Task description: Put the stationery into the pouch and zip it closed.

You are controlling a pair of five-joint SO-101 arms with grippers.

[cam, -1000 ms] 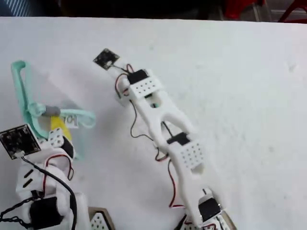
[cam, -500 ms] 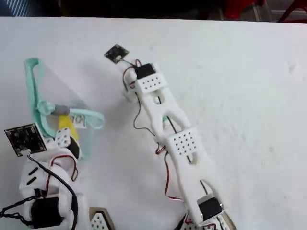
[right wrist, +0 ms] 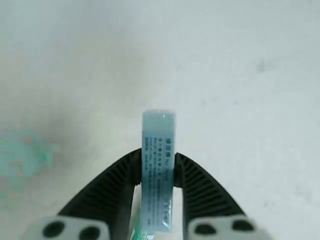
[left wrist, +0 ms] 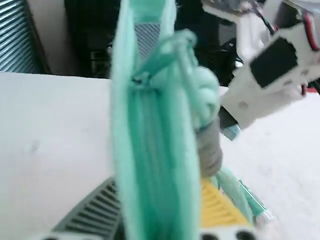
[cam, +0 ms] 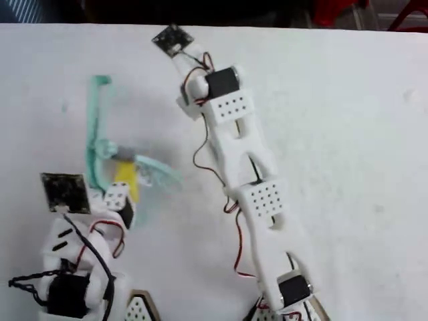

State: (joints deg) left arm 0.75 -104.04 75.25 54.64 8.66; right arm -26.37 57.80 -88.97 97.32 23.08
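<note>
Within the last second the pouch (cam: pixel 93 134) has been carried away from the bench's (cam: pixel 334 134) left edge and toward the middle. It is held up by the left end effector (cam: pixel 124 179), which is closed on its lower part, so that the mint rim stands on edge. In the same time the right arm has been stretched farther toward the far side of the bench. A slim pale-blue stationery piece (right wrist: pixel 159 130) is gripped between the jaws of the right end effector (right wrist: pixel 159 160), with its upper end standing out beyond them.

Under this piece mostly bare bench is seen, so it is judged that the piece is not yet above the pouch mouth. The two arms appear to have been brought nearer for the insertion, but the piece must first be lined up with the opening. Whether other stationery is already inside cannot be told. The closing of the zip is not yet done.
</note>
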